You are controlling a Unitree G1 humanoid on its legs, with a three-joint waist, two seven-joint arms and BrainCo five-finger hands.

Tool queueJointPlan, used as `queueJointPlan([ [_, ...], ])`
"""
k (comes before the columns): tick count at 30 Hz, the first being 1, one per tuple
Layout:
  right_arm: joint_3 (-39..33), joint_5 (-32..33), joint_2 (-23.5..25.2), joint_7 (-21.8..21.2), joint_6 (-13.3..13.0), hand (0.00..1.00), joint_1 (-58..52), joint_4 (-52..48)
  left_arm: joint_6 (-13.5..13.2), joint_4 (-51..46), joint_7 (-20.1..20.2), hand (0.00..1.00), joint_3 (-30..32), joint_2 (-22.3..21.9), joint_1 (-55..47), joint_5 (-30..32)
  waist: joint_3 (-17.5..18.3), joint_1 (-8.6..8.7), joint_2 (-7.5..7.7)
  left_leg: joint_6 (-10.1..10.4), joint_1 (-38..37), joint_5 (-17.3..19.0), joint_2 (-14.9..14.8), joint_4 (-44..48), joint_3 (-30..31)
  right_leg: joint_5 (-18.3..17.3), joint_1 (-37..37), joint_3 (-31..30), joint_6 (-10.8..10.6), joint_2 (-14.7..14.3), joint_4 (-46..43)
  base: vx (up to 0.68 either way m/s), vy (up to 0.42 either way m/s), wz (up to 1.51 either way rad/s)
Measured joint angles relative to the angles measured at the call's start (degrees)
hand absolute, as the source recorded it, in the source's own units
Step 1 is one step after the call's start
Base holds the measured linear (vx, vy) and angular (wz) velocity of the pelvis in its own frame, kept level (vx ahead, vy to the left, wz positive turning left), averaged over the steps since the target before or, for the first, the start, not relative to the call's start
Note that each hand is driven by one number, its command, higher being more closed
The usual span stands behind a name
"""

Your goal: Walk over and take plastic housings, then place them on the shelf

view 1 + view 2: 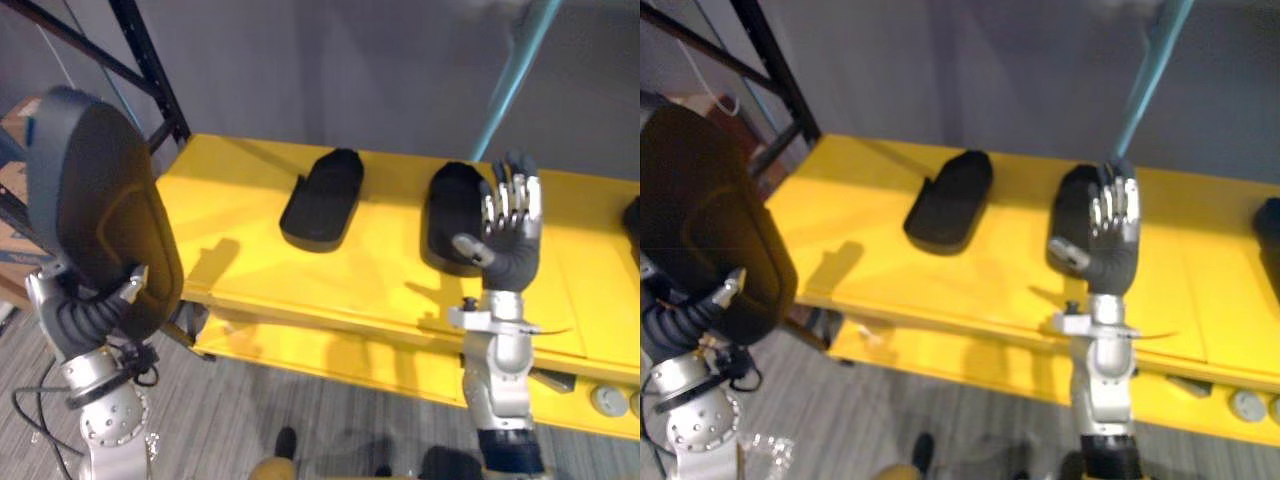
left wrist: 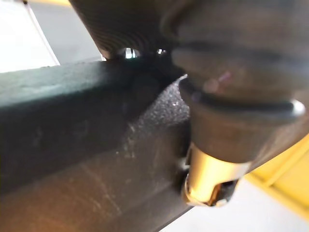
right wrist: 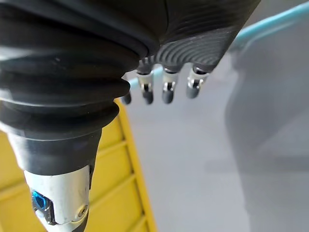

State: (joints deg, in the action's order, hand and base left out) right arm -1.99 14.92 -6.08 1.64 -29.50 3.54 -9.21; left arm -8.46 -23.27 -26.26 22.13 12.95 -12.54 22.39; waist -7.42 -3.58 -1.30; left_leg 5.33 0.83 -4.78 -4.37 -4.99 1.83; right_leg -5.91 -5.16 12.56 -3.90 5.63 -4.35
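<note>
My left hand [image 1: 88, 318] is at the lower left, holding a large black plastic housing [image 1: 100, 210] upright in the air beside the yellow shelf [image 1: 240, 260]. In the left wrist view its thumb [image 2: 210, 179] lies against the housing's textured black wall [image 2: 96, 169]. Two more black housings lie on the shelf, one in the middle [image 1: 325, 198] and one to its right [image 1: 452, 215]. My right hand [image 1: 510, 235] is raised open above the shelf's front, its fingers [image 3: 166, 89] straight, just in front of the right-hand housing.
A third dark housing [image 1: 633, 220] shows at the shelf's far right edge. A black rack upright [image 1: 150, 70] stands at the back left, with cardboard boxes [image 1: 15, 180] beside it. A teal pole [image 1: 515, 70] slants behind the shelf. Grey round parts [image 1: 608, 400] sit at the lower right.
</note>
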Motion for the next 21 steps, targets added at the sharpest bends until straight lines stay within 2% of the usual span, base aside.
queueJointPlan([
  [1,0.6,-0.1,0.0,1.0,0.2,0.00,-1.2,-0.7,3.8,5.4,-0.5,1.00,1.3,3.3,1.7,1.1,0.7,0.07,-0.76,-0.6,0.0,0.5,-0.2,0.0,-1.1,0.1,0.1,-0.3,-0.1,0.0,0.0,-0.05,0.011,-0.13],
  [2,0.8,-0.1,-0.1,1.0,0.4,0.00,-1.3,-0.7,4.5,6.6,-0.5,1.00,1.7,3.8,2.1,1.1,0.8,0.26,-0.88,-0.6,-0.1,0.5,-0.2,0.0,-1.2,0.1,0.1,-0.3,-0.1,0.0,0.0,-0.05,0.006,-0.14],
  [3,1.3,-0.1,-0.1,1.2,1.0,0.00,-1.7,-0.7,7.6,11.4,-0.3,1.00,2.7,6.6,3.8,1.1,1.4,1.01,-1.38,-0.6,-0.2,0.5,-0.5,0.0,-2.6,0.2,0.2,-0.5,-0.1,0.0,0.1,0.00,-0.006,-0.06],
  [4,1.4,0.0,-0.2,1.1,1.3,0.00,-2.0,-0.8,9.0,14.3,-0.2,1.00,3.0,8.1,5.0,1.1,1.7,1.16,-1.56,-0.6,-0.5,0.4,-0.6,0.0,-2.9,0.3,0.2,-0.7,-0.1,-0.1,0.1,0.02,0.010,-0.22],
  [6,1.6,0.0,-0.9,0.9,3.1,0.00,-3.9,-0.9,13.4,24.8,1.0,1.00,4.1,14.3,9.6,0.4,3.1,1.19,-1.71,-0.1,-0.7,0.1,-1.1,0.0,-5.2,0.7,1.1,-2.5,0.1,-0.6,0.1,0.02,0.013,-0.35],
  [7,1.5,0.0,-1.1,0.9,3.6,0.00,-4.3,-1.0,14.1,27.5,1.6,1.00,4.1,16.0,11.3,0.0,3.1,1.25,-1.68,-0.1,-0.8,0.1,-1.2,0.0,-5.4,0.8,1.2,-2.8,0.2,-0.7,0.1,-0.02,0.002,-0.26],
  [8,1.5,0.1,-1.9,0.7,4.5,0.00,-5.3,-1.0,15.3,34.0,3.0,1.00,3.6,19.7,15.8,-0.1,3.2,1.77,-1.58,0.1,-0.9,0.0,-1.4,0.0,-5.6,1.0,1.3,-3.3,0.3,-0.8,0.1,-0.03,0.009,-0.15],
  [11,1.5,0.5,-2.8,-0.6,5.8,0.00,-6.0,-1.0,17.2,41.7,5.4,1.00,2.6,24.4,21.4,-2.3,3.3,3.02,-1.50,0.1,-0.9,-0.1,-1.5,0.1,-6.9,1.4,2.0,-4.4,0.2,-0.9,0.1,-0.03,0.021,-0.23],
  [14,1.6,2.7,-3.9,-2.6,6.2,0.00,-7.2,-1.2,18.3,49.5,8.4,1.00,-3.1,29.2,29.0,-4.0,3.3,4.40,-1.47,0.1,-1.1,-0.1,-1.9,0.1,-8.3,1.9,2.6,-6.2,-0.2,-0.9,0.4,-0.02,0.024,-0.25],
  [16,1.6,3.1,-4.7,-3.5,7.0,0.00,-7.5,-1.3,19.2,52.2,10.0,1.00,-5.5,29.9,32.3,-4.0,3.3,4.99,-1.53,0.2,-1.0,-0.1,-1.9,0.1,-9.0,2.1,3.1,-6.7,-0.2,-0.9,0.5,-0.01,0.021,-0.17],
  [18,2.2,4.6,-5.7,-4.6,7.5,0.00,-7.9,-1.3,20.0,56.7,12.0,1.00,-8.1,29.9,36.9,-4.1,3.3,6.43,-1.56,0.2,-1.0,-0.2,-2.0,0.3,-9.2,2.2,3.2,-7.1,-0.2,-1.0,0.5,0.00,0.009,-0.06],
  [21,2.9,5.0,-5.7,-5.8,7.6,0.00,-8.0,-1.3,21.2,60.6,13.9,1.00,-10.1,29.9,40.8,-3.9,3.2,7.20,-1.84,0.2,-1.3,-0.2,-2.0,0.3,-10.4,2.4,3.5,-8.2,-0.1,-1.3,0.5,0.01,0.002,-0.18],
])
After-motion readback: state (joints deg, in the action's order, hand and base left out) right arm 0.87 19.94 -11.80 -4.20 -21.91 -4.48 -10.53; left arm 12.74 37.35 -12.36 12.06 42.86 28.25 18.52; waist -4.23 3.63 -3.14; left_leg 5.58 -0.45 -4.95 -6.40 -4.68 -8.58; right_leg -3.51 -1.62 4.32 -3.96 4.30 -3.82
